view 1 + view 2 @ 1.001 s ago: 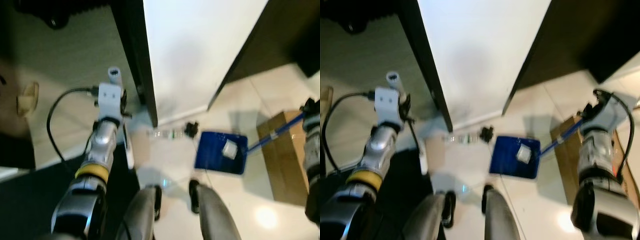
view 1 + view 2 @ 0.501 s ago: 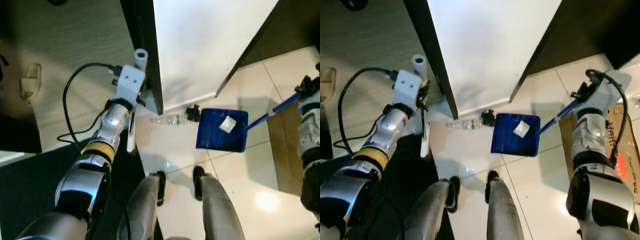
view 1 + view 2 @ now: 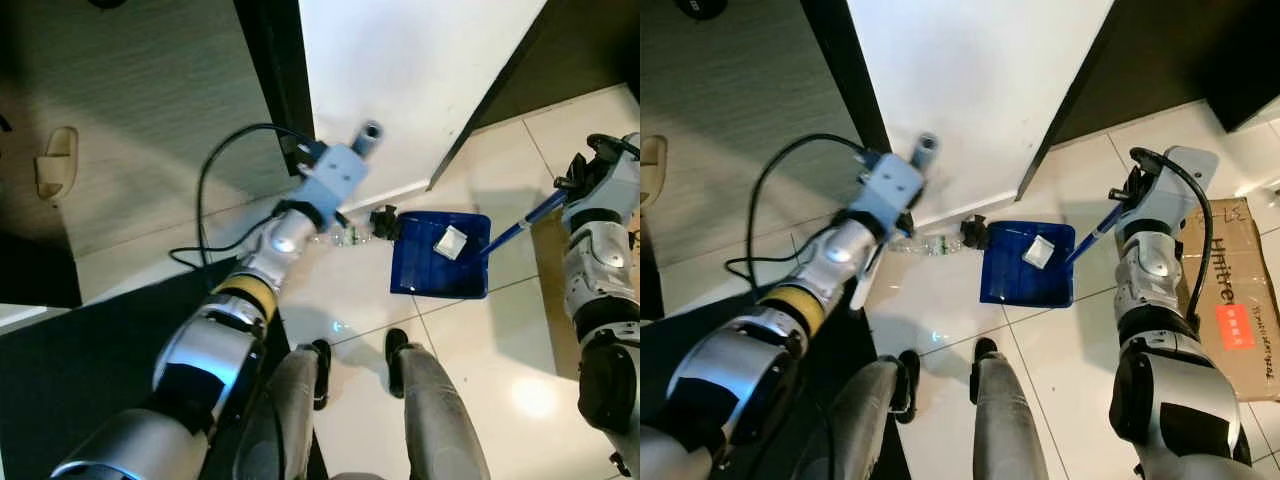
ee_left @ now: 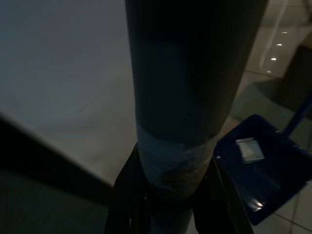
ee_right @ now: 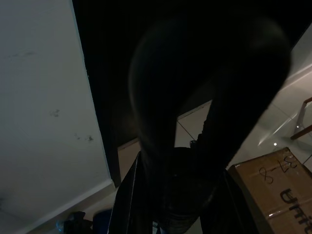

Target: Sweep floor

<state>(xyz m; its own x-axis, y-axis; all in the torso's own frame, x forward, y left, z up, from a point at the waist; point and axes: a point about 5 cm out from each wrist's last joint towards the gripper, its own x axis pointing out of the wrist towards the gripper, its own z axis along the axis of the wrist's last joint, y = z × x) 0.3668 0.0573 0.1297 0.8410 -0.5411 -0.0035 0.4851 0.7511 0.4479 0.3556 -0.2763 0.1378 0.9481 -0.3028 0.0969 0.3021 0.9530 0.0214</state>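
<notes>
Left gripper [image 4: 168, 195] clamping broom handle [image 4: 183, 87], right gripper [image 5: 175, 204] clamping dustpan [image 3: 1025, 265], "Unitree" box [image 3: 1230, 300]

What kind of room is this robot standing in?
Probably a home hallway or entry: glossy floor tiles, a slipper by the wall, a cardboard box, and a blue dustpan holding paper.

Floor: you see glossy pale tiles [image 3: 470, 340].
On it: blue dustpan [image 3: 440, 268], clear plastic bottle [image 3: 925, 245], black clump [image 3: 385, 222], cardboard box [image 3: 1230, 300].
</notes>
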